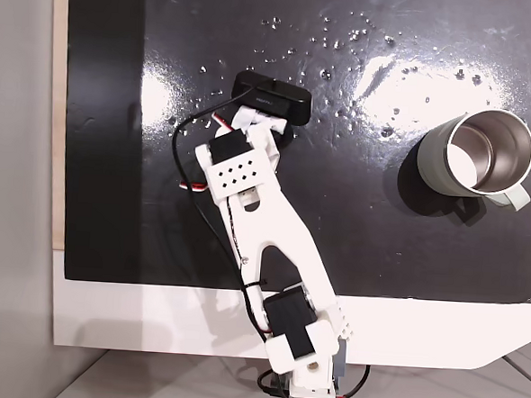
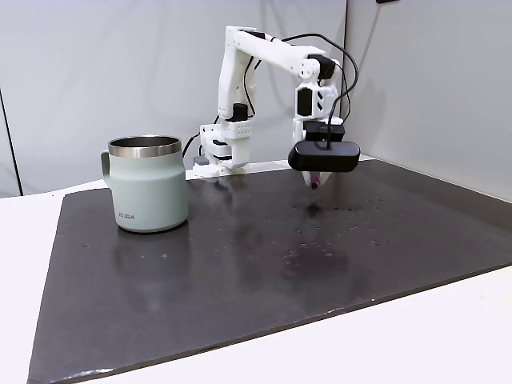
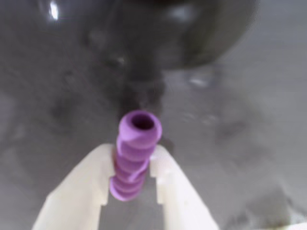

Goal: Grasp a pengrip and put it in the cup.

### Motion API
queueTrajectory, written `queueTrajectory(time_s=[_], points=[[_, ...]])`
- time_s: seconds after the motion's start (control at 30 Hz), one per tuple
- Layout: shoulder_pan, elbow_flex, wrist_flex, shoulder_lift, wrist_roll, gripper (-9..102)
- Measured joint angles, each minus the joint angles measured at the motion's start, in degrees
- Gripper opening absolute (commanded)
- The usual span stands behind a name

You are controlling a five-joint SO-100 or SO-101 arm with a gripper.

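the jaws are clamped on the pengrip [image 3: 133, 155], lifted above the dark desk [image 2: 264, 264]; the cup [image 2: 148, 184] stands well apart, upright.

Glossy black mat [image 1: 335, 248], shiny steel cup [image 1: 474, 154], ribbed rubbery pengrip [image 3: 133, 155].

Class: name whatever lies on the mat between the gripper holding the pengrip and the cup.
Nothing does: in both fixed views, bare dark mat separates the gripper, shut on the pengrip, from the cup.

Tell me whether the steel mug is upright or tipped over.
Upright. The pale grey-green steel mug stands on its base on the dark mat, open rim facing up and handle at its side.
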Motion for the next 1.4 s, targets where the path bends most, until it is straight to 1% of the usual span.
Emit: queueTrajectory(time_s=[0.13,0.27,0.37,0.53,0.67,0.73,0.83,1.0,1.13,1.4], points=[[3.5,-6.1,8.4,3.9,-0.6,0],[6.0,-6.5,17.5,11.3,-4.6,0],[7.6,-5.6,22.1,19.3,-7.6,0],[14.4,-5.1,27.6,30.9,-13.1,0],[23.9,-5.1,28.0,39.2,-18.4,0],[29.6,-5.1,26.0,42.0,-19.9,0],[38.1,-4.7,20.2,43.7,-20.6,0],[48.4,-1.4,5.3,43.9,-20.7,0],[53.1,-1.1,-3.5,41.1,-20.7,0],[59.1,0.7,-14.9,36.9,-22.2,0]])
